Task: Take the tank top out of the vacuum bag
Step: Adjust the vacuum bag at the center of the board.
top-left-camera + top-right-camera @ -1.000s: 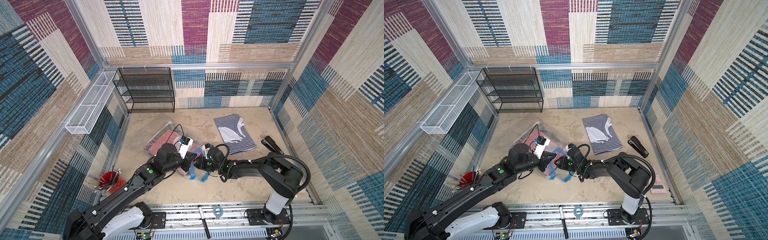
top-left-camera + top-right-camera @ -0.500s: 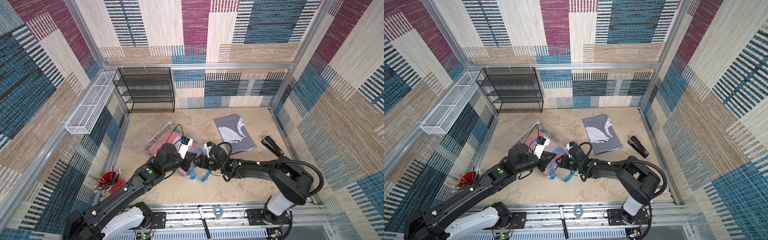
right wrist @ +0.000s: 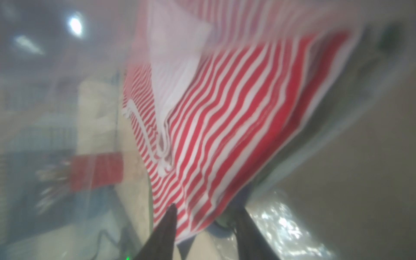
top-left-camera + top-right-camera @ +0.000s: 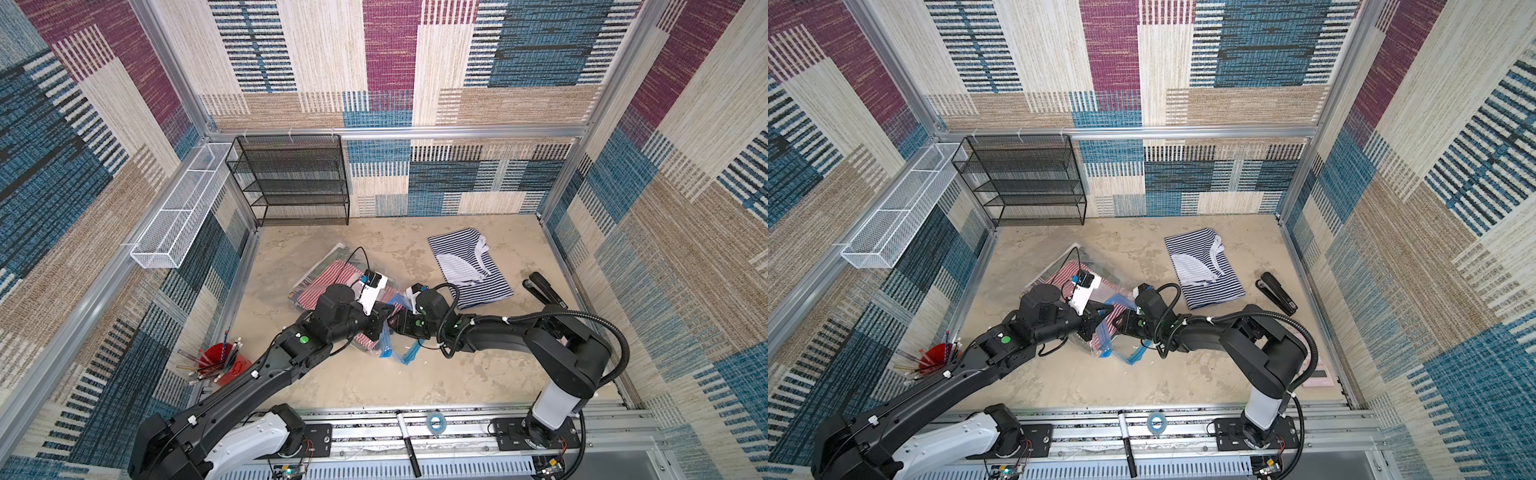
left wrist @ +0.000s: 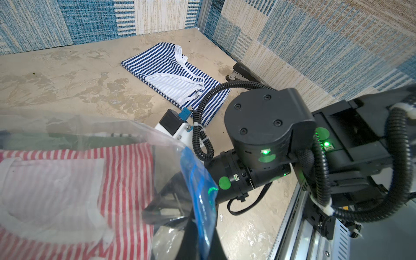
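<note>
Item: red-striped tank top (image 3: 236, 112). We are finding it inside the vacuum bag (image 5: 135, 135) on the surface (image 4: 415, 374), directly ahead of the right gripper (image 3: 207, 208), jaws parted; left gripper (image 5: 198, 245) is clamping the blue zip strip (image 5: 198, 180).

Both top views look steeply down from high over the whole bench (image 4: 374, 376), while each wrist camera sits close behind its own fingers, the left fingers (image 5: 188, 245) on the blue zip strip and only the right fingers (image 3: 166, 227) facing the red-striped tank top (image 5: 126, 175) just ahead, inside the vacuum bag (image 5: 198, 180).
</note>
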Robot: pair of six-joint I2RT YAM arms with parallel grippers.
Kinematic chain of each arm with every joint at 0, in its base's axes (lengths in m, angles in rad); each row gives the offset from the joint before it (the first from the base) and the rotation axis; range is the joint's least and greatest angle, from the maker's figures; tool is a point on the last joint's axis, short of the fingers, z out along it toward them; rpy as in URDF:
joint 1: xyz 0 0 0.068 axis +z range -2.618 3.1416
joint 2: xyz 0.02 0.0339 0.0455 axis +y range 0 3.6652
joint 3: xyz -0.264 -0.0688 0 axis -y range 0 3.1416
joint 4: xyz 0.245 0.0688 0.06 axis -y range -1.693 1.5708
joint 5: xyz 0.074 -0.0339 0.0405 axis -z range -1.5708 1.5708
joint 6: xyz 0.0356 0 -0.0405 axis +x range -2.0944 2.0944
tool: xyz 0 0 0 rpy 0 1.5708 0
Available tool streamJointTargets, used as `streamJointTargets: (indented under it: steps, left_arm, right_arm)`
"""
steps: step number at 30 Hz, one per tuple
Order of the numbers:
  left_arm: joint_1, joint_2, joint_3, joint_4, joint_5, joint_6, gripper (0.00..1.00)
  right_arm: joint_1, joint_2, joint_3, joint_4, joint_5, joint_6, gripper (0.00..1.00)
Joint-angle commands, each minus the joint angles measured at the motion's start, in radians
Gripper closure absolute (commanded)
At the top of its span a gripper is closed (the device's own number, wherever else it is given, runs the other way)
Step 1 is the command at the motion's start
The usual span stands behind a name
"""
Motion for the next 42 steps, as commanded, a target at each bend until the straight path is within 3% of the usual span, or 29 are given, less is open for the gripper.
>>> streamJointTargets:
  steps: [1,42]
  left_arm:
    - [0.001,0.001,0.013,0.017,0.018,0.004,1.00]
    - [0.000,0.012,-0.004,0.037,0.026,0.002,1.00]
  right_arm:
    - [-0.008,0.012,0.015,0.014,-0.006,-0.004,0.56]
    - [0.003,-0.034,0.078,-0.035,-0.045,-0.044,0.59]
